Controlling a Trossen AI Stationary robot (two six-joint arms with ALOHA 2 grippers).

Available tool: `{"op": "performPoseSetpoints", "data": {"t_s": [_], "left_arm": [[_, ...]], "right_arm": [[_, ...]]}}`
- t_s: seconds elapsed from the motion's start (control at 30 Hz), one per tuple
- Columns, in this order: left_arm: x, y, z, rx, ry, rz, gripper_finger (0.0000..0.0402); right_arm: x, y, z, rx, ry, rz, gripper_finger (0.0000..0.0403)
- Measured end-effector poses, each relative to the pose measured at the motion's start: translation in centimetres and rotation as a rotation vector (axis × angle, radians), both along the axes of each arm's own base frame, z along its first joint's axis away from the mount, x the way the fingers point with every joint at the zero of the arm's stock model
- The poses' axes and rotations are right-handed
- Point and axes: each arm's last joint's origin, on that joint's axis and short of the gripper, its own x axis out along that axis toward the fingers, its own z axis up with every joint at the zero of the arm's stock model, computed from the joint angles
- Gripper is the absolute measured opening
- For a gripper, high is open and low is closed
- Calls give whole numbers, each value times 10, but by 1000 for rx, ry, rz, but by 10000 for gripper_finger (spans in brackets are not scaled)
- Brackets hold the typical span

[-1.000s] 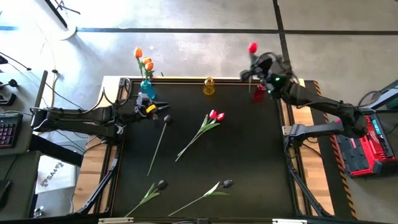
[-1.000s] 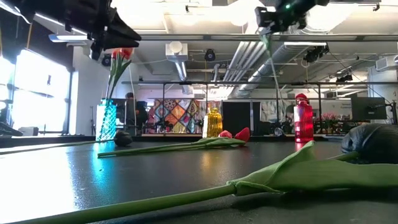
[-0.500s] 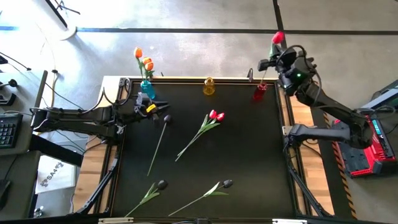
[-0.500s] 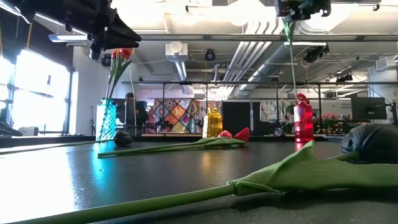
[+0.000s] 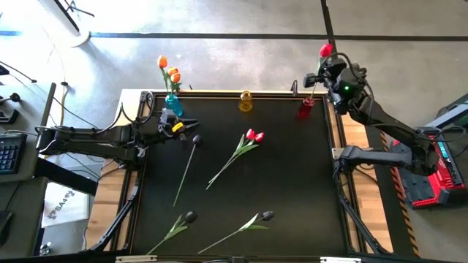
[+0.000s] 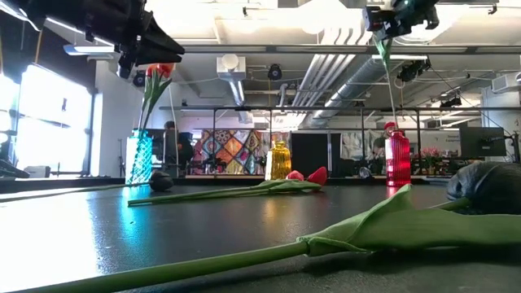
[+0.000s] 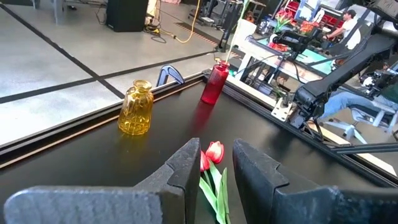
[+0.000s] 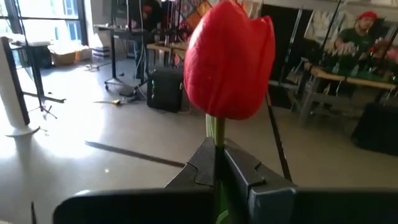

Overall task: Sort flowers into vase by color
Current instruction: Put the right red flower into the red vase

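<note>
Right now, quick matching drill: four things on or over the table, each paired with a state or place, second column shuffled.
Things:
1. red vase
2. yellow vase
3. blue vase
4. right gripper

States:
a. holds orange tulips
b. empty, middle of the far edge
c. shut on a red tulip
d. tulip stem above its mouth

Pairs: 1-d, 2-b, 3-a, 4-c
</note>
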Motion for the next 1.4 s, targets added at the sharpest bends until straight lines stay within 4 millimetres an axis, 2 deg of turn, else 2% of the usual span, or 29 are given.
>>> {"op": "performPoseSetpoints", "data": {"t_s": [0.43,0.53,0.67,0.8,0.9,1.03,1.13,1.23,1.4], "left_arm": [[0,0,0,-10,-1,2,80],[0,0,-2,-25,9,-7,85],[-1,-1,-6,-46,47,-36,112],[-2,-2,-10,-103,69,-23,140],[-2,-3,-12,-137,78,-57,148],[-3,-7,-16,-207,101,-86,149],[-4,-11,-19,-226,127,-101,149],[-4,-15,-20,-235,139,-120,149],[-4,-19,-20,-241,141,-136,149]], "right_arm": [[2,-3,-29,215,-3,-72,4],[1,-2,-34,270,-20,-80,30],[0,-1,-38,320,-52,-64,91],[-2,1,-36,317,-61,-55,154],[-5,6,-23,290,-97,-41,184],[-11,12,1,233,-135,-18,196],[-15,15,10,239,-142,-10,196],[-16,17,7,282,-138,-3,196],[-12,16,-11,462,-104,51,196]]}}
